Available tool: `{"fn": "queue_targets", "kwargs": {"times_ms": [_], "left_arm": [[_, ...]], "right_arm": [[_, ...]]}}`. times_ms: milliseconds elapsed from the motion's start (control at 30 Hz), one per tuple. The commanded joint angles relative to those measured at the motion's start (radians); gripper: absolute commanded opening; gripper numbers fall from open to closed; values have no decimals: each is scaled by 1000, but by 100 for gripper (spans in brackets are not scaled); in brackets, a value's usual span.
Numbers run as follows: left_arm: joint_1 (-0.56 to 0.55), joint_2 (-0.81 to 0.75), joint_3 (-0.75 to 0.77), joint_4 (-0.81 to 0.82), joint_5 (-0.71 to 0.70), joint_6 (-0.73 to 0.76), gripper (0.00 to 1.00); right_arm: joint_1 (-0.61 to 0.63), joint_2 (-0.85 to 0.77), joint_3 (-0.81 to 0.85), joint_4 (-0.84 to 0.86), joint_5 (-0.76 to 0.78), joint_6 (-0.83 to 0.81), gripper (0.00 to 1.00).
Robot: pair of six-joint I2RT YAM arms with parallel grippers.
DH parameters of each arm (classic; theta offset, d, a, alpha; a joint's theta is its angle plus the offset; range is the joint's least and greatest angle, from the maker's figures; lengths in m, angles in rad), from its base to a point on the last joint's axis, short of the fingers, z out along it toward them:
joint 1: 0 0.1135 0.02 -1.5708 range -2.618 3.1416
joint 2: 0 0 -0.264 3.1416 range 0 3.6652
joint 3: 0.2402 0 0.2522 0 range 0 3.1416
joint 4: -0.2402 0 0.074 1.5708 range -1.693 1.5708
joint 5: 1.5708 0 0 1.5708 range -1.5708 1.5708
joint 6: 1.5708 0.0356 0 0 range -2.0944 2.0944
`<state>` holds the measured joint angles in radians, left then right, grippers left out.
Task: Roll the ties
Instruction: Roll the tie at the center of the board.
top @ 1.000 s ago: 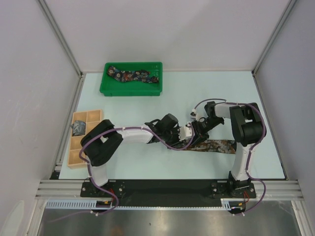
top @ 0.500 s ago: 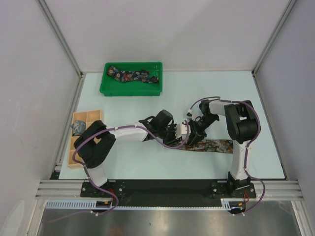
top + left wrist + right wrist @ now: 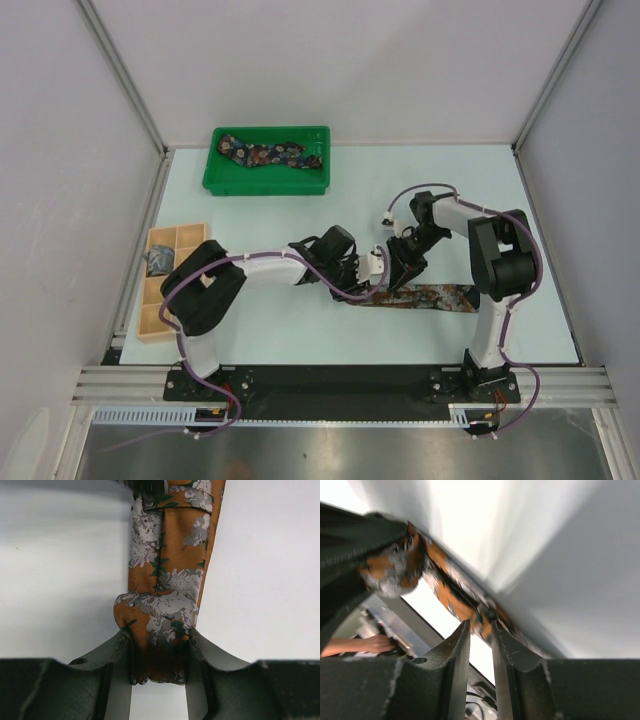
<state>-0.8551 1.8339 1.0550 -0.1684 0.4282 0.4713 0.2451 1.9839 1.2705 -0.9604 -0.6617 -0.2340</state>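
Rust-brown necktie with a grey and green floral print [image 3: 170, 580], lying in a strip across the pale table [image 3: 480, 200] in front of the right arm's base. Its left end is raised and doubled over into the start of a roll.

I am holding that doubled end in the left gripper [image 3: 159, 632], jaws closed on the fabric from both sides. The wrist view shows the fold bulging just above the fingers [image 3: 122, 652]. This grip seems meant to keep the first turn from springing open while the roll is built.

The right gripper [image 3: 480, 625] is sitting close against the left one, over the same end of the tie. Its jaws are standing narrow, with a slim gap, and the tips are right at the strip. I cannot tell whether they are pinching cloth or only touching it. My guess is that it is there to tuck or press the fabric.

The left arm is stretching far to the right, low over the table. The right arm is folding back on itself, elbow high, wrist dipping down and inward.

A dark floral tie [image 3: 275, 155] is waiting unrolled in the green plastic tray [image 3: 265, 190]. A grey-blue roll [image 3: 160, 261] is sitting in the tan wooden compartment box [image 3: 150, 322].
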Motion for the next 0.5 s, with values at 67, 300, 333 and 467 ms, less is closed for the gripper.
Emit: {"fn": "queue_targets", "kwargs": {"times_ms": [67, 300, 333, 467], "left_arm": [[16, 28, 23, -77, -54, -3, 12], [16, 21, 23, -48, -54, -51, 13], [18, 18, 25, -48, -52, -56, 13], [31, -40, -30, 22, -13, -86, 13]], "right_arm": [[-7, -89, -26, -69, 80, -110, 26], [2, -5, -57, 11, 115, -84, 24], [-1, 6, -59, 20, 128, -82, 23], [-12, 41, -53, 67, 206, -82, 22]]}}
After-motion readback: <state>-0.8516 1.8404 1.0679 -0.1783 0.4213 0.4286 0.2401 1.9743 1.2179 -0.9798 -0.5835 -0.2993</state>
